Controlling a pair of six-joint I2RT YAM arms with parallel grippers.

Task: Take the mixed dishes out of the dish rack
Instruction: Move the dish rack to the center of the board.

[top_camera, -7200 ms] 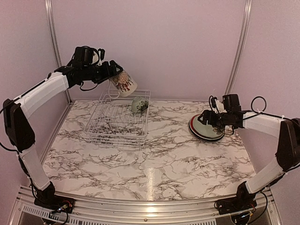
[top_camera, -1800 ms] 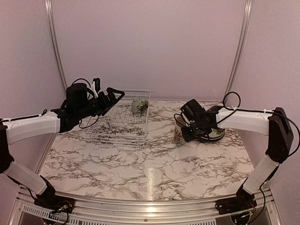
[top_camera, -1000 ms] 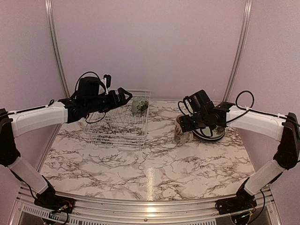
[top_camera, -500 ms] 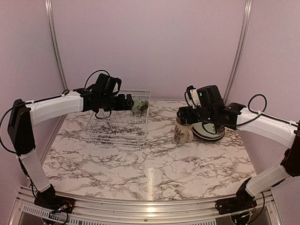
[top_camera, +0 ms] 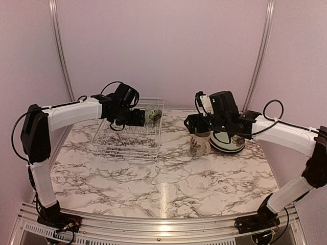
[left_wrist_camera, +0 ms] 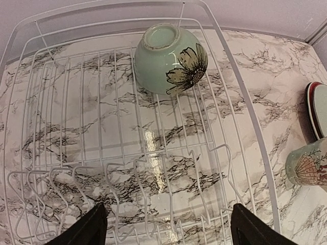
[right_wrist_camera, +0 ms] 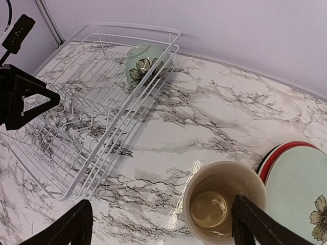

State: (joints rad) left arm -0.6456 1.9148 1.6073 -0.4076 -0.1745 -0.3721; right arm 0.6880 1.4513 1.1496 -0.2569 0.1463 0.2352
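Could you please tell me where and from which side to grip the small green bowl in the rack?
Probably across the rounded wall of the small green bowl, just under its foot ring, left pincer coming from above: it lies tipped, base up, rim down against the dish rack.

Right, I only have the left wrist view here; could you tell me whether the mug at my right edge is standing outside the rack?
Observer: Yes, the cream floral mug stands upright, mouth up, on the table, outside the dish rack.
Operator: Thank you. Is the right arm gripping it?
Observer: No, the right gripper hovers above it with its jaws wide open, not closed on the mug.
Operator: And how do the plates beside it lie?
Observer: The pale green plate lies flat on top of the red-rimmed plate, whose rim shows underneath.
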